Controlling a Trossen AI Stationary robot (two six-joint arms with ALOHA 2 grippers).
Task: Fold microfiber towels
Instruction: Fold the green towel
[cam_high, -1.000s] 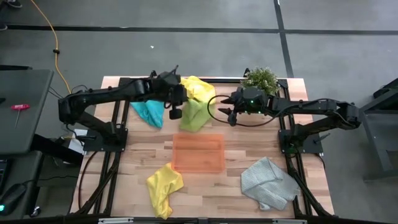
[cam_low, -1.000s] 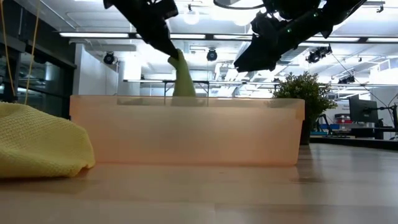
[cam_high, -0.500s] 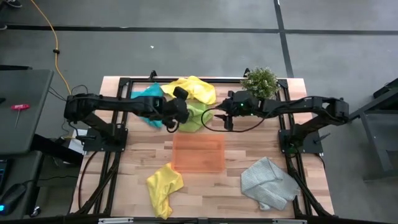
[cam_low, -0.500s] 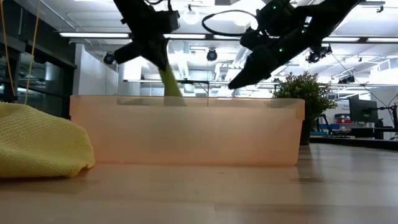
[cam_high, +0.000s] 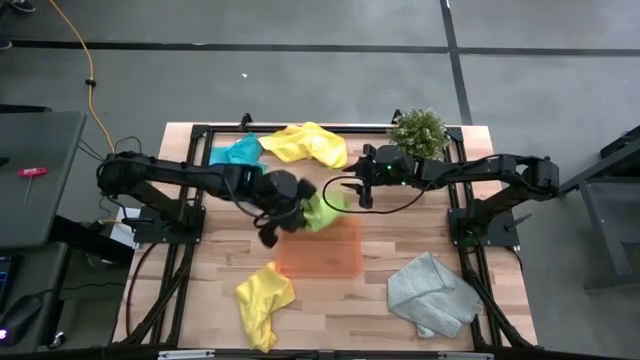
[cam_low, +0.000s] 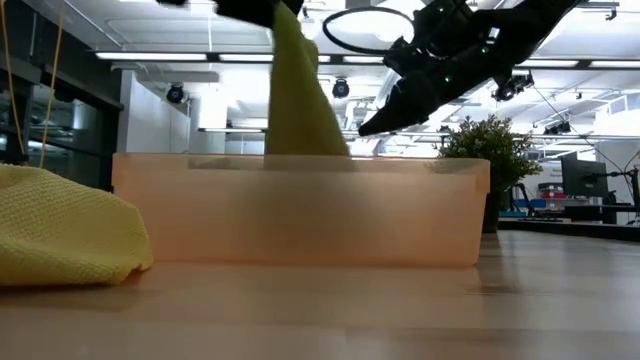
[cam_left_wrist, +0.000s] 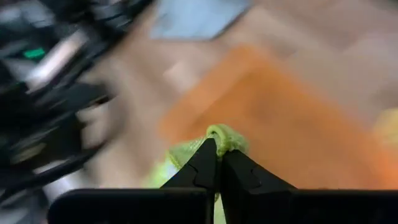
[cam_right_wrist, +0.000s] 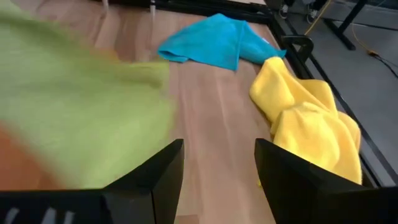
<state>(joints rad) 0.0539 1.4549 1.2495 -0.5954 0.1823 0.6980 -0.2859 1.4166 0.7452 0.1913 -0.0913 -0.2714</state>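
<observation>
My left gripper (cam_high: 298, 212) is shut on the lime green towel (cam_high: 323, 208), just beyond the far edge of the orange tray (cam_high: 320, 252). The towel hangs down behind the tray wall in the low view (cam_low: 296, 95). My right gripper (cam_high: 361, 193) hovers open and empty to the towel's right, and its fingers (cam_right_wrist: 177, 163) touch nothing. A yellow towel (cam_high: 306, 142) and the teal towel (cam_high: 238, 152) lie at the far edge. A second yellow towel (cam_high: 262, 300) and the grey towel (cam_high: 432, 292) lie near the front. My left gripper pinches a bunched bit of the lime green towel (cam_left_wrist: 219, 135) between its two shut fingertips. The towel (cam_low: 296, 95) hangs slack below the fingers. The tray wall hides its lower end, so I cannot tell whether it touches the table.
A potted plant (cam_high: 419, 128) stands at the far right, close behind my right arm. The tray wall (cam_low: 300, 210) fills the middle of the low view. Bare wood shows between the tray and the grey towel.
My left gripper has moved from the far towel pile toward the near edge, to the tray's far side. It has pulled the lime green towel off the yellow one. The towel now hangs longer. My right gripper has stayed near its place.
</observation>
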